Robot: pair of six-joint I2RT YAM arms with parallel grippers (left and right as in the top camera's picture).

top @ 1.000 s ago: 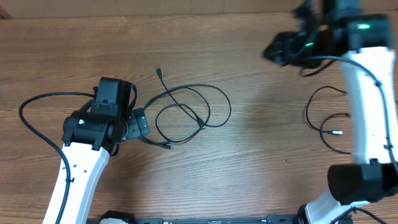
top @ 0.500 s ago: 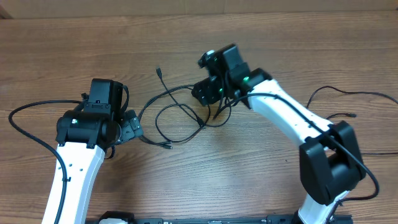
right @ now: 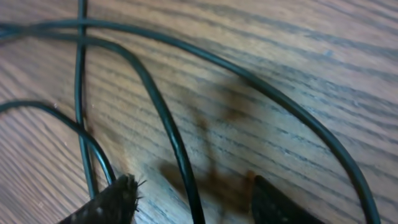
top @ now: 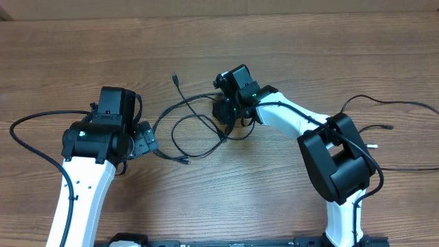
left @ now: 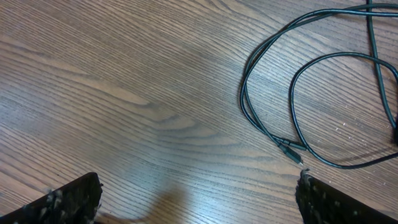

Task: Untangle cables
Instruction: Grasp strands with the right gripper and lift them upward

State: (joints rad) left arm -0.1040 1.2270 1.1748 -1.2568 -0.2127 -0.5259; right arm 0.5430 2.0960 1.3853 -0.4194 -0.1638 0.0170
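Near the middle of the wooden table (top: 288, 55), a little toward nine o'clock, the cables (top: 208, 123) lie flat as a tangle of thin black loops that cross one another. One small plug (top: 175, 77) points away from the tangle at eleven o'clock, and a second plug (top: 184, 162) lies at its six o'clock edge. The right gripper (top: 225, 116) is down on the two o'clock side of the tangle, with its white arm stretching back toward five o'clock. In the right wrist view its fingers (right: 109, 202) stand apart just above the wood. A single strand (right: 177, 155) runs into the gap between them with bare table showing on either side, so nothing is pinched. The other strands curve past toward nine and twelve o'clock. The left gripper (top: 149, 139) sits at the tangle's nine o'clock side, near the loops but apart from them. In the left wrist view its fingers (left: 68, 200) are spread wide at the bottom corners with only bare wood between them. The nearest loops and a plug end (left: 291, 148) lie ahead toward two o'clock. Well apart from the tangle, at the table's three o'clock edge, more loose strands (top: 384, 103) curl out from beside the right arm. A silver-tipped plug (top: 372, 145) rests on the wood below them. The left arm's own thicker black cable (top: 27, 130) arcs out toward nine o'clock.
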